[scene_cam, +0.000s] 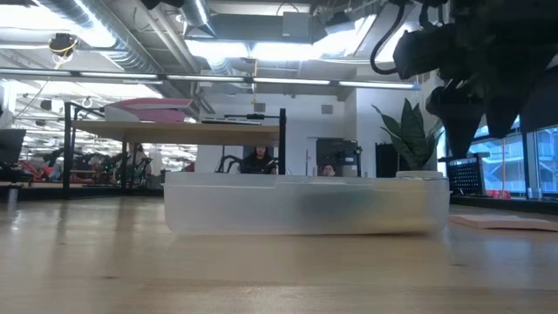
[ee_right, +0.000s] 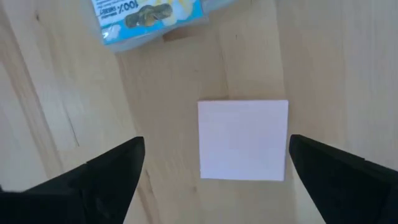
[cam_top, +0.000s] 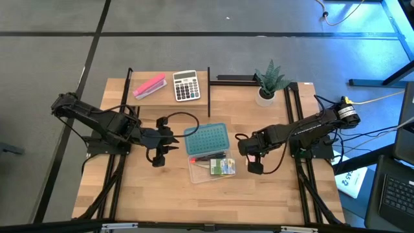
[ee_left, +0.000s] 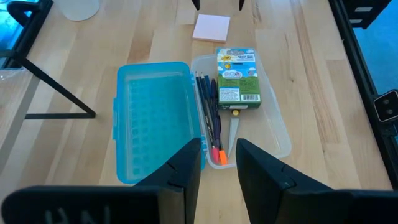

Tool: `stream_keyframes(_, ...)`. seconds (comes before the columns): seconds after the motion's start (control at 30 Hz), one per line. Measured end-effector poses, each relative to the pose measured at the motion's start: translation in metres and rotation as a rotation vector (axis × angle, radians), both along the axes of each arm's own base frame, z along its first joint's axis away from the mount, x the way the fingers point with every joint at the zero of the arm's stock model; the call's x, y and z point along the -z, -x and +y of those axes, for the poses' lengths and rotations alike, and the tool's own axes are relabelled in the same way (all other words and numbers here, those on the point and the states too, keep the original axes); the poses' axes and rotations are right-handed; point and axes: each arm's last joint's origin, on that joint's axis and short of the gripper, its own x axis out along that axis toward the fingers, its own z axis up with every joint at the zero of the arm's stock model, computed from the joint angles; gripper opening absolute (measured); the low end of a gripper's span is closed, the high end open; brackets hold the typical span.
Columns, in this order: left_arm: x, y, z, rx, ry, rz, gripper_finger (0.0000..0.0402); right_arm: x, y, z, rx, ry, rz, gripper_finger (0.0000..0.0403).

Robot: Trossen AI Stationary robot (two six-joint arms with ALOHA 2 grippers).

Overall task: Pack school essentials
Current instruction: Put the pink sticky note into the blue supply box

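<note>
A clear pencil case (cam_top: 211, 167) lies open at the table's middle, its blue lid (ee_left: 152, 118) folded flat beside the tray. In the tray (ee_left: 277, 134) lie the yellow-green crayon box (ee_left: 237, 79), pens and a pencil (ee_left: 209, 121), and scissors (ee_left: 232, 127). My left gripper (ee_left: 217, 165) hovers left of the lid, fingers a little apart and nothing between them. My right gripper (ee_right: 214, 180) hangs open, pointing down, right of the case. Its fingers stand on either side of a pale pink square pad (ee_right: 242, 140) lying flat on the table, clear above it in the low view (scene_cam: 488, 131).
A raised shelf at the back left carries a pink block (cam_top: 149, 86) and a grey calculator (cam_top: 186, 85). A potted plant (cam_top: 268, 81) stands at the back right. Bare wood lies in front of the case toward the near edge.
</note>
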Motion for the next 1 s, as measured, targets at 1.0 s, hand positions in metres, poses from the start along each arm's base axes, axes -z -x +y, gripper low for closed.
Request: stream_keyframes(1.0,0.000,0.000,0.000,-0.003,-0.003,-0.001,0.0094,0.067,0.025,-0.004,-0.022,0.087,-0.046,0.0399)
